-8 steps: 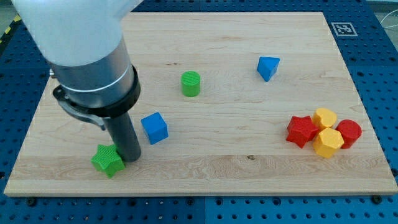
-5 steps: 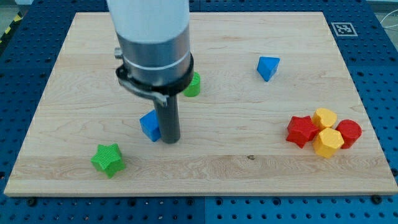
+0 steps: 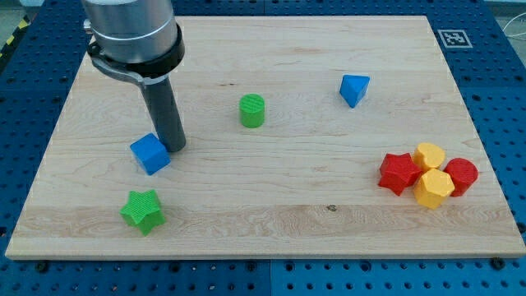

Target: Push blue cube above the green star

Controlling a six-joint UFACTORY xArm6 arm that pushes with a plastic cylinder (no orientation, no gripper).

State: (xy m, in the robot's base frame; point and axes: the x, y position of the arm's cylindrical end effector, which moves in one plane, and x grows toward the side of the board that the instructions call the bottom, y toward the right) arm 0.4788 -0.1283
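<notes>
The blue cube [image 3: 149,154] lies on the wooden board at the view's left. The green star [image 3: 142,211] lies just below it, near the board's bottom edge, with a gap between them. My tip [image 3: 174,147] stands at the cube's upper right corner, touching or nearly touching it.
A green cylinder [image 3: 252,110] stands right of my tip. A blue pyramid-like block [image 3: 354,89] lies at the upper right. A cluster of two red [image 3: 400,173] [image 3: 461,175] and two yellow blocks [image 3: 429,155] [image 3: 433,188] lies at the right. The board's edge [image 3: 49,156] is near on the left.
My tip went from beside the green star to the cube's right side, then swept left and up. The blue cube has slid left and now lies above the green star.
</notes>
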